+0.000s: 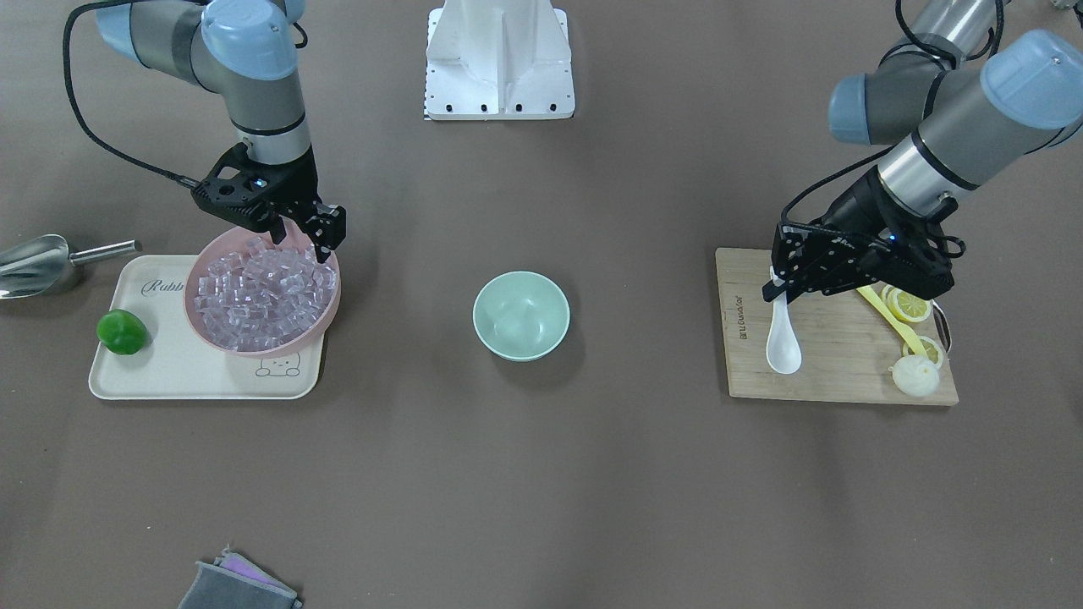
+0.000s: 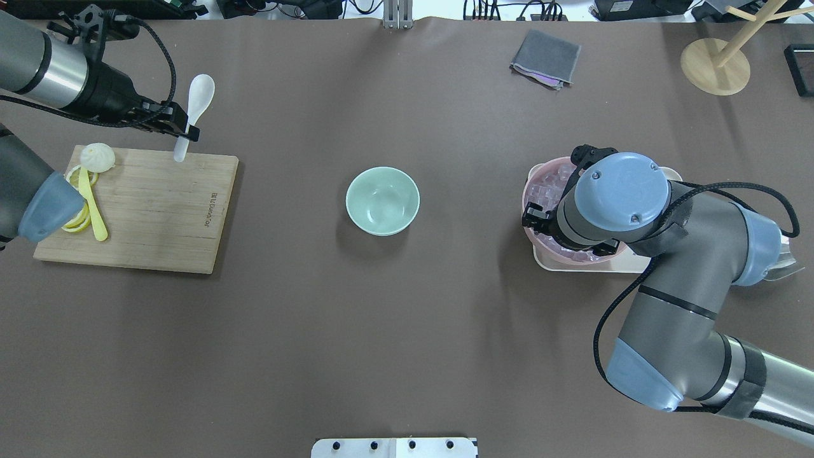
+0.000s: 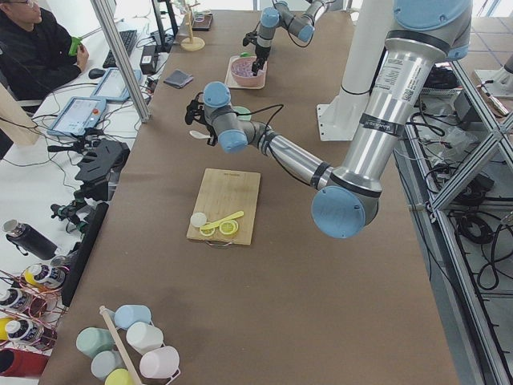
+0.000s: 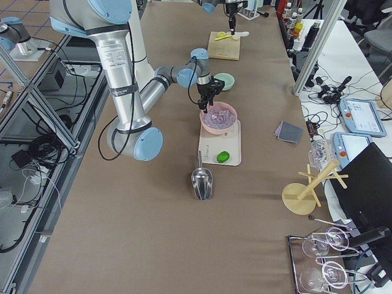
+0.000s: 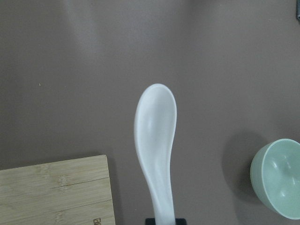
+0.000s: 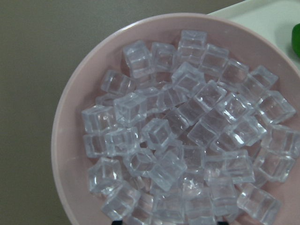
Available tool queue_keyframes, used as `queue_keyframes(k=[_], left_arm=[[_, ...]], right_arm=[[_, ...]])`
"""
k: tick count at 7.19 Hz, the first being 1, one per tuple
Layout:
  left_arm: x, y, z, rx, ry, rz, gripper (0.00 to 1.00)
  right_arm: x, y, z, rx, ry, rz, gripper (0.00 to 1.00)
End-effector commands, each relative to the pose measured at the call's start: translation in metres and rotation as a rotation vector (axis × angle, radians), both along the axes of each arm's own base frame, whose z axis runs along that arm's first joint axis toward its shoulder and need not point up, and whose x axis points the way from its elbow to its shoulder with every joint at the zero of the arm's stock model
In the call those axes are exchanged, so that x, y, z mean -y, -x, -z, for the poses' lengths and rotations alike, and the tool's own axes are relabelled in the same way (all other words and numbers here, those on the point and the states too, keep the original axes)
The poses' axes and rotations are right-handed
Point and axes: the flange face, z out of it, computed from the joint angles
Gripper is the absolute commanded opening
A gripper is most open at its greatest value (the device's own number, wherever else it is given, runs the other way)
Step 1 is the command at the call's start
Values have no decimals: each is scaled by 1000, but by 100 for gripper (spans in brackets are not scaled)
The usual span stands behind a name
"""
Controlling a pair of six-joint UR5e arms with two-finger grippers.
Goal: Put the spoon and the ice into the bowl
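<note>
The bowl [image 1: 521, 315] sits empty mid-tabletop, so I judge that both the spoon and the ice are left to do. My left hand [image 1: 776, 284] is clenched on the spoon [image 1: 783, 337] by its handle, raised at the cutting board's [image 1: 838, 372] edge, well apart from the bowl. My right hand [image 1: 303, 238] hangs released over the pink bowl [image 1: 262, 349], fingertips down near the ice [image 6: 157, 132], none of it grasped.
</note>
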Motion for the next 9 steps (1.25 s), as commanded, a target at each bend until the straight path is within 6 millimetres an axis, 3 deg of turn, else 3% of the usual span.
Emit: queue_keyframes(k=[1, 5, 9], left_arm=[[0, 0, 1, -1, -2, 0, 0], [0, -1, 3, -1, -6, -1, 0], [4, 7, 3, 2, -13, 16, 0]], right_arm=[[5, 8, -1, 4, 34, -34, 75], [8, 16, -3, 1, 57, -48, 75], [7, -10, 31, 119, 138, -98, 76]])
